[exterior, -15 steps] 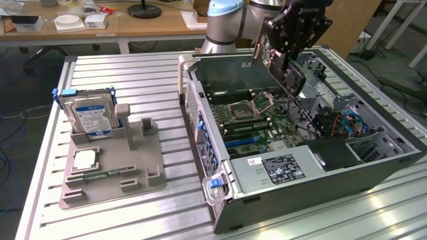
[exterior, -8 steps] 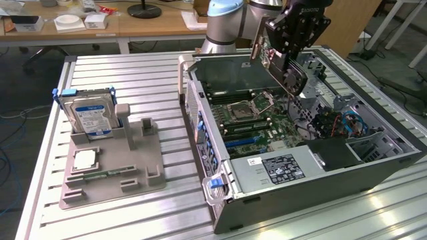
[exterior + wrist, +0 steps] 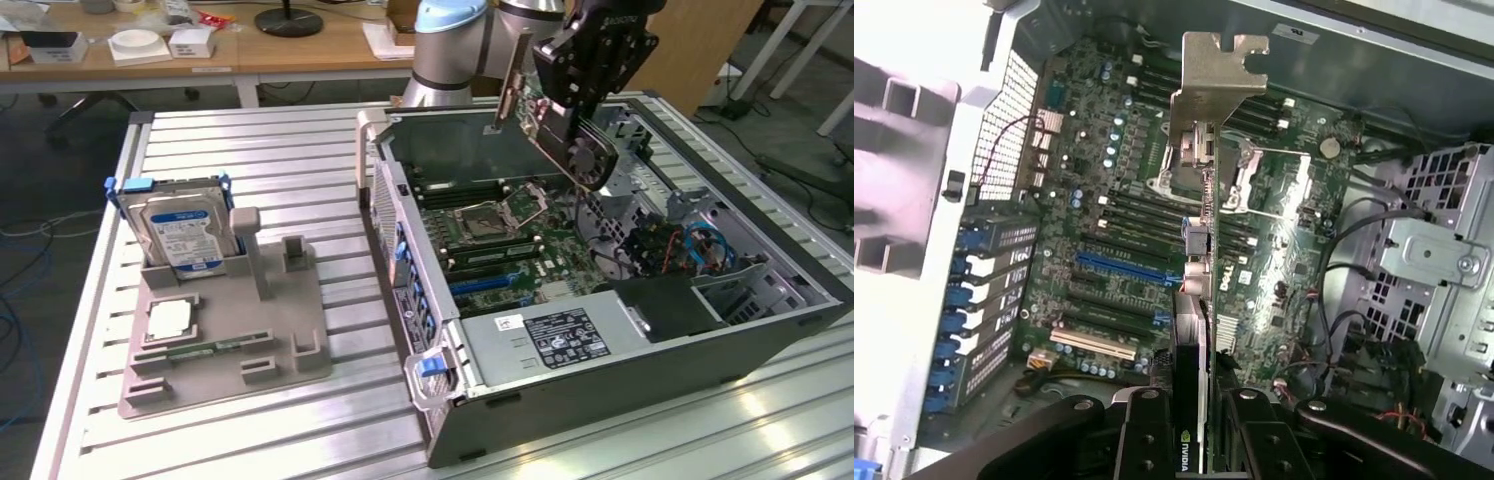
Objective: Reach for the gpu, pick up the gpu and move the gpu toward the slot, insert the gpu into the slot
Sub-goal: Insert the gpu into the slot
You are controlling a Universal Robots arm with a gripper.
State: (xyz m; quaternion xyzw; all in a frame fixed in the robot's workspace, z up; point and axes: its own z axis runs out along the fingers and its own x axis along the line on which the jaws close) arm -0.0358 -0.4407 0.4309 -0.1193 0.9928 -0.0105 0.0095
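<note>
Gripper (image 3: 1194, 405) clamped on the gpu (image 3: 1201, 250), which hangs above the open computer case (image 3: 601, 380). It is carried edge toward the green motherboard (image 3: 1084, 130), likely so the edge can meet the blue slot (image 3: 1119, 268). It is not yet seated.

Slatted metal table (image 3: 267, 150) carries grey holder tray (image 3: 220, 372), open computer case (image 3: 641, 392).

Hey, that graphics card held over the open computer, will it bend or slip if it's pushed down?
Probably stiff: the gpu hangs tilted from the jaws with no visible sag. It looks thin edge-on in the wrist view, so sideways pushing might strain it. Its metal bracket sticks out at one end and could snag the case.
</note>
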